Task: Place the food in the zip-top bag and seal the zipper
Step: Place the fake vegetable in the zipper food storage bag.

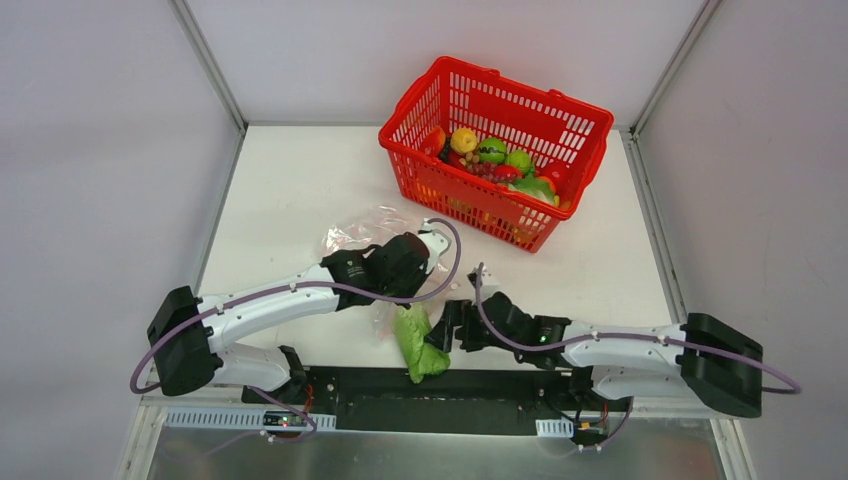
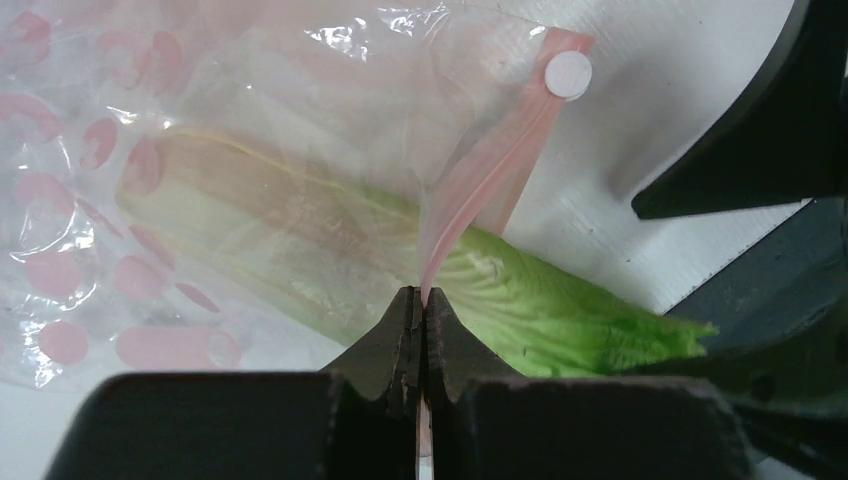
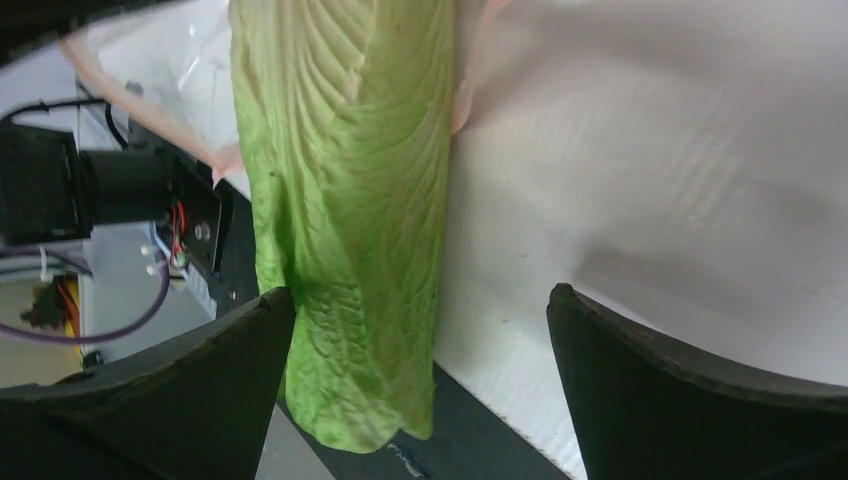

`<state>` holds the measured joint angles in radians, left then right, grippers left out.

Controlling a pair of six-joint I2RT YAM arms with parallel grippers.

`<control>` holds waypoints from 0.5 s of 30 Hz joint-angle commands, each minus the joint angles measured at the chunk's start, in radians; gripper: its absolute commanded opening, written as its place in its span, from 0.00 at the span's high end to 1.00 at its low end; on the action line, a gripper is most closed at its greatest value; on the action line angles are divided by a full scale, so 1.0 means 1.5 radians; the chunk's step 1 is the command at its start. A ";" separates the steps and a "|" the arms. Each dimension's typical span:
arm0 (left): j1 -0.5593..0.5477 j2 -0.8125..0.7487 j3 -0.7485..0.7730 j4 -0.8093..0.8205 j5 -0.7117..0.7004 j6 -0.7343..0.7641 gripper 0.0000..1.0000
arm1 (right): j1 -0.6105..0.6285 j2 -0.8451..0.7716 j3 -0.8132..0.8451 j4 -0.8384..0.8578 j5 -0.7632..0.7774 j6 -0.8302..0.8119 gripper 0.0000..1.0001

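The zip-top bag (image 1: pixel 358 234) lies crinkled on the white table, under my left arm. My left gripper (image 1: pixel 390 292) is shut on the zipper (image 2: pixel 490 170), the pink-red strip at the bag's mouth (image 2: pixel 422 300). The cabbage (image 1: pixel 420 345) lies with its pale end inside the bag and its green end (image 2: pixel 560 310) sticking out over the table's near edge. My right gripper (image 1: pixel 440 328) is open around the green end (image 3: pixel 350 200); its left finger is close to the leaf (image 3: pixel 415 300). The yellow fruit (image 1: pixel 463 139) and other food sit in the basket.
The red plastic basket (image 1: pixel 470 200) stands at the back right of the table and holds several toy fruits and vegetables. The black mounting rail (image 1: pixel 440 400) runs along the near edge, under the cabbage tip. Grey walls close in the table on both sides.
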<state>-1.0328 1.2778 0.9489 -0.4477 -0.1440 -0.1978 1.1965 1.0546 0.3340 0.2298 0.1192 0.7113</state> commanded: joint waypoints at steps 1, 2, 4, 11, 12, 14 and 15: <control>0.005 -0.025 -0.016 0.015 -0.036 -0.014 1.00 | 0.053 0.058 0.055 0.086 0.015 -0.015 0.00; 0.007 -0.029 -0.019 0.017 -0.037 -0.015 1.00 | 0.063 0.066 0.059 0.090 0.024 -0.017 0.00; 0.008 -0.031 -0.021 0.017 -0.037 -0.016 1.00 | 0.076 0.069 0.063 0.085 0.049 -0.015 0.00; 0.010 -0.033 -0.026 0.022 -0.036 -0.019 1.00 | 0.089 0.009 0.038 0.128 0.047 0.001 0.00; 0.011 -0.031 -0.025 0.022 -0.036 -0.019 1.00 | 0.096 0.022 0.050 0.118 0.051 0.001 0.00; 0.012 -0.029 -0.021 0.020 -0.035 -0.019 1.00 | 0.112 0.064 0.085 0.070 0.083 -0.001 0.00; 0.011 -0.029 -0.021 0.020 -0.034 -0.019 1.00 | 0.120 0.086 0.100 0.053 0.102 0.001 0.00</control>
<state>-1.0275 1.2556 0.9169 -0.4370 -0.1711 -0.2031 1.3354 1.0992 0.3981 0.3439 0.1951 0.7048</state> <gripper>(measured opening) 0.010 0.993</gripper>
